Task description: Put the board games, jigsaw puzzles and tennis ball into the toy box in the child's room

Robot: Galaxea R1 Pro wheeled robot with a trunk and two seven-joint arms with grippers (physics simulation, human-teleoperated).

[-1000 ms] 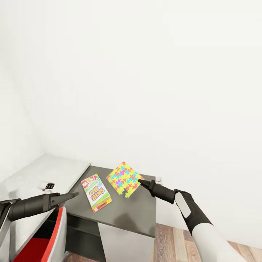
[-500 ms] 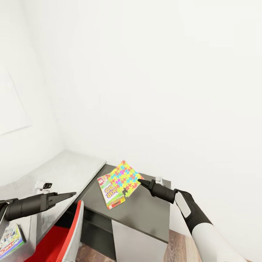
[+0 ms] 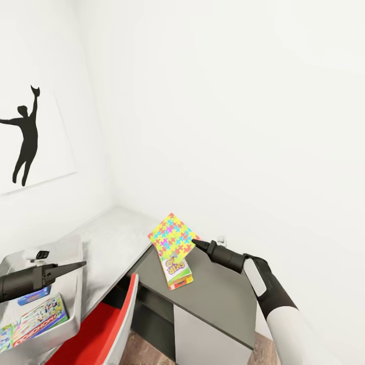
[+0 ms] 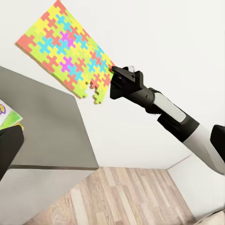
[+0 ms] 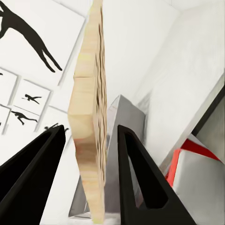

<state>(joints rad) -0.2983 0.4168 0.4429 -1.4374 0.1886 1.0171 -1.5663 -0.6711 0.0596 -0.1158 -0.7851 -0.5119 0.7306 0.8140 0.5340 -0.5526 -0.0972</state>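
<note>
1 jigsaw puzzle (image 3: pixel 172 234) in right hand (image 3: pixel 195 244)

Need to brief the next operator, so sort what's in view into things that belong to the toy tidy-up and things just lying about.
Part of the job:
- jigsaw puzzle, held in the right end effector
- SKIP BO box on the desk's dark section
- Monopoly box inside the toy box

Just about:
- red chair
- silhouette print

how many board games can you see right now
2. The Monopoly box lies in the toy box; the Skip-Bo box lies on the dark desk section. Others may be hidden.
</note>
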